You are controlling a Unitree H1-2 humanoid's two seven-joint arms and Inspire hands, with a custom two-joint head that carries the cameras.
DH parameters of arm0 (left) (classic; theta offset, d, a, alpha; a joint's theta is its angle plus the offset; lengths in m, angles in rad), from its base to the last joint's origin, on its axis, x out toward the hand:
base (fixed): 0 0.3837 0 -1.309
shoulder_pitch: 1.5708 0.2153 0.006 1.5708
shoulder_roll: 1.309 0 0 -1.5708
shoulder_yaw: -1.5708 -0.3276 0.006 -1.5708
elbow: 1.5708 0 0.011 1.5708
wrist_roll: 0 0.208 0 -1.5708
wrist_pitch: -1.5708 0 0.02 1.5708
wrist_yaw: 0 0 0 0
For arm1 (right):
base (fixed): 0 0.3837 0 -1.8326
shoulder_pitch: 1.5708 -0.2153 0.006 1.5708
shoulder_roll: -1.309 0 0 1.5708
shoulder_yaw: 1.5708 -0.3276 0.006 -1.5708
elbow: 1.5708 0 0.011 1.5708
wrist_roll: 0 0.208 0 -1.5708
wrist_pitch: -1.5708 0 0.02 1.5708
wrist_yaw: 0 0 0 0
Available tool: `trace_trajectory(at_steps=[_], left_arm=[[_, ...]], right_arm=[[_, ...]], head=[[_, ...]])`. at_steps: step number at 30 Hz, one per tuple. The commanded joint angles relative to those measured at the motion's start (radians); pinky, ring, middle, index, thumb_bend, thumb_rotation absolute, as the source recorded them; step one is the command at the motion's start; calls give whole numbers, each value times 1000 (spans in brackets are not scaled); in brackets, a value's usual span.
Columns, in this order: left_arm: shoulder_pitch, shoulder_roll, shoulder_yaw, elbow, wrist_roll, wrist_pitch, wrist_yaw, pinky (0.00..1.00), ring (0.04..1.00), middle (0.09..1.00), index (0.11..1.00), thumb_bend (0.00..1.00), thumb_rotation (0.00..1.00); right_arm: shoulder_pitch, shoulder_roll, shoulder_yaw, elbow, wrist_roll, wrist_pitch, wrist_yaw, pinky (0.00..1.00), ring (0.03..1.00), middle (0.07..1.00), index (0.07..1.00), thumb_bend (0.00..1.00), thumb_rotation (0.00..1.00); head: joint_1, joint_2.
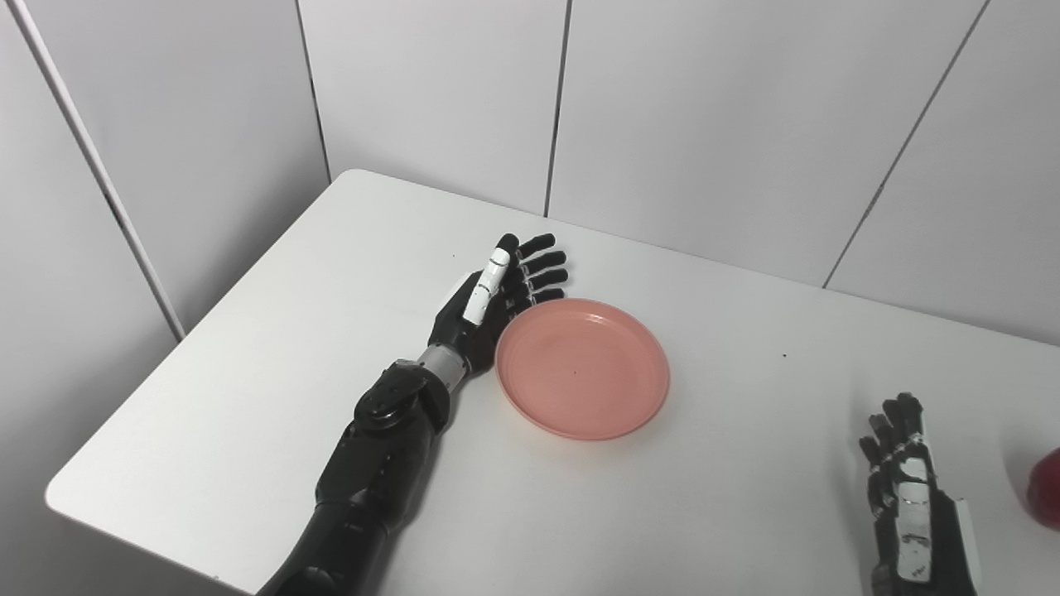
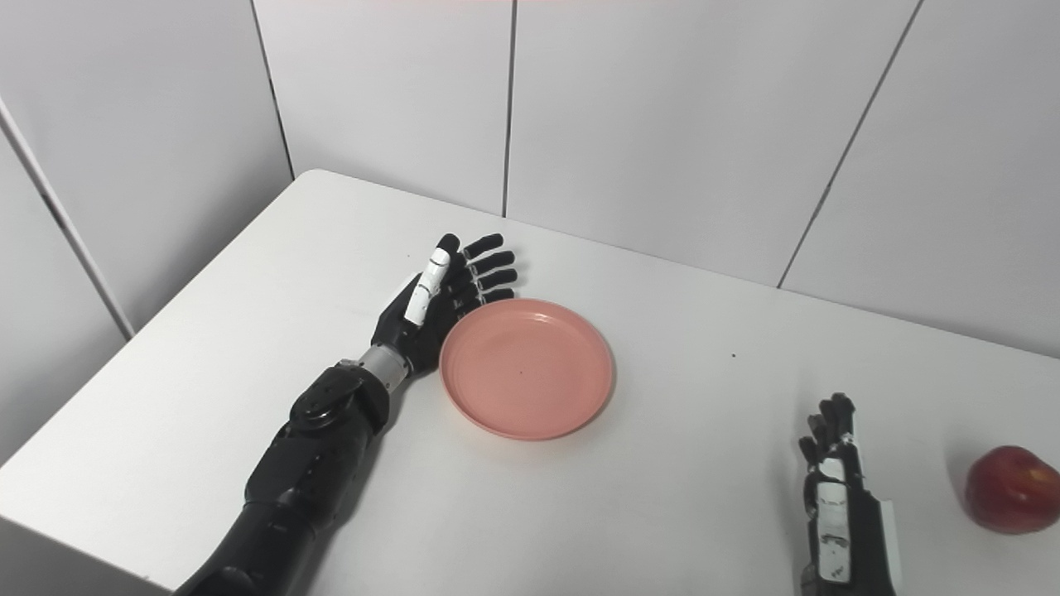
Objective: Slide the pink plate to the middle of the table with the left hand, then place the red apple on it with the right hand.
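Nothing lay in the pink plate (image 2: 527,367) on the bench (image 2: 679,497); my left hand (image 2: 439,300), fingers spread and holding nothing, touched its left rim. My right hand (image 2: 838,488) rested open near the red apple (image 2: 1012,488).

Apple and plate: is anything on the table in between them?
Only the right hand stands between the red apple and the pink plate, open and holding nothing. Otherwise the white table between them shows nothing.
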Motion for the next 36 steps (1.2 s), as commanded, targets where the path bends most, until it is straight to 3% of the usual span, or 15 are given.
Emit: trace_trajectory(at_steps=[1, 11, 16, 36], left_arm=[[47, -25, -18, 18, 12, 76, 7, 793, 814, 816, 800, 762, 843], [80, -71, -69, -48, 47, 103, 28, 812, 827, 834, 826, 755, 885], [99, -99, -98, -90, 45, 149, 29, 833, 843, 846, 835, 750, 892], [145, -139, -180, -186, 63, 232, 24, 876, 879, 874, 853, 743, 871]], right_arm=[[35, 11, -2, 48, -2, -16, -4, 1000, 1000, 1000, 1000, 675, 961], [34, 31, 1, 39, -2, -4, -10, 1000, 1000, 1000, 1000, 704, 930], [38, 41, 3, 25, -12, 10, -18, 1000, 1000, 1000, 1000, 714, 932], [41, 90, 15, -21, -66, 40, -64, 1000, 989, 992, 1000, 764, 910]], head=[[-11, 4], [-48, 29], [-67, 43], [-157, 86]])
